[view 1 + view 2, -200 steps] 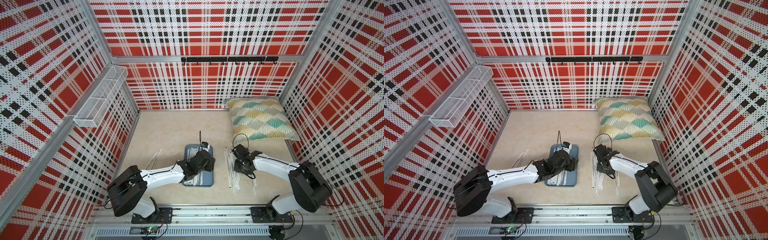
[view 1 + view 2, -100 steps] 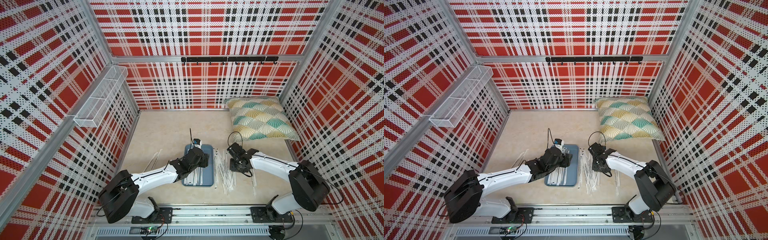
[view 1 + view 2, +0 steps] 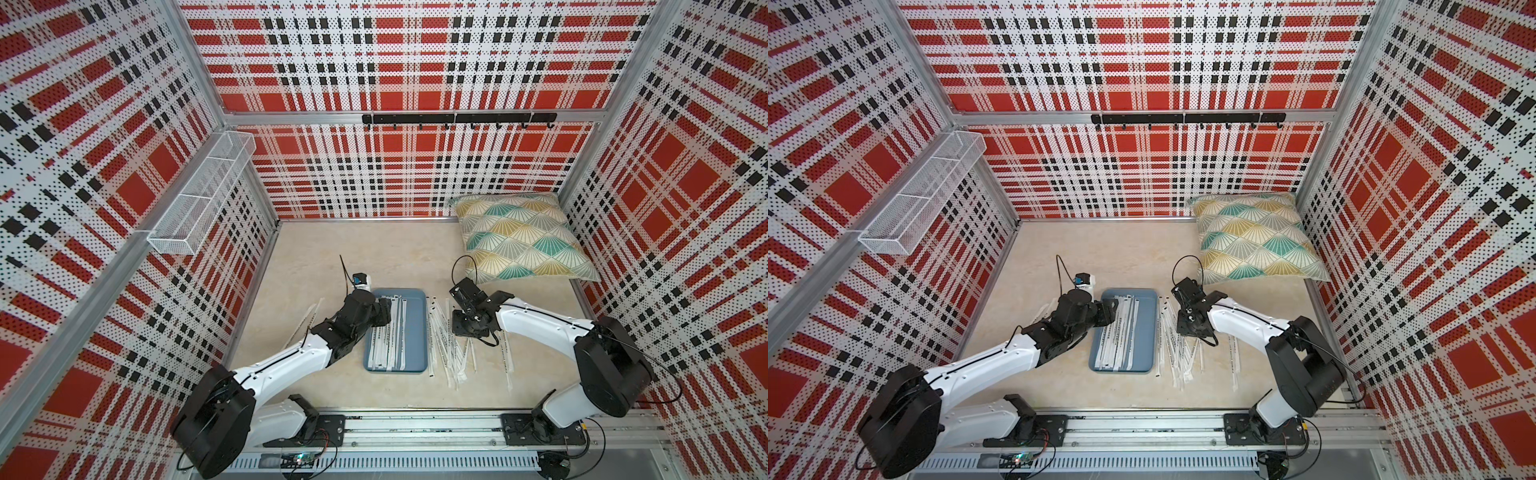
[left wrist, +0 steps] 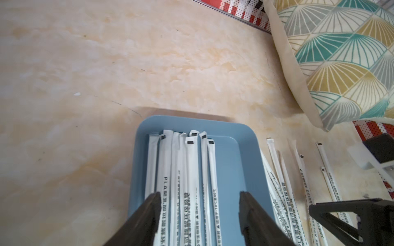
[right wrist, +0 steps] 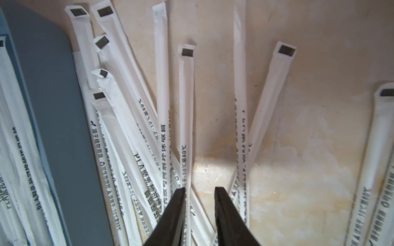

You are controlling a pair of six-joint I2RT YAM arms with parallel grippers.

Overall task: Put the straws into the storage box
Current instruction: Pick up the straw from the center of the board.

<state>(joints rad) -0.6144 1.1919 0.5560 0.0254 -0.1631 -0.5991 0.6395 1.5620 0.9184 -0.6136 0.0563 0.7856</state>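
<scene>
Slate-blue storage box (image 3: 415,332), white straws (image 5: 185,106) with black print, red-black-white plaid walls (image 3: 415,62), teal-and-mustard fan-patterned pillow (image 3: 519,241)

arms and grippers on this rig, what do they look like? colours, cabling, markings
Both alike: the left arm and right arm have smooth white link shells, big black drum-shaped joint housings and black wrist sections. A thin black cable runs along each white link and loops out at the wrist. The left gripper and right gripper carry flat matte-black fingers tapering to narrow tips. No markings legible.

Top views look down; close wrist views share the storage box (image 4: 232,170) (image 5: 53,106).
</scene>
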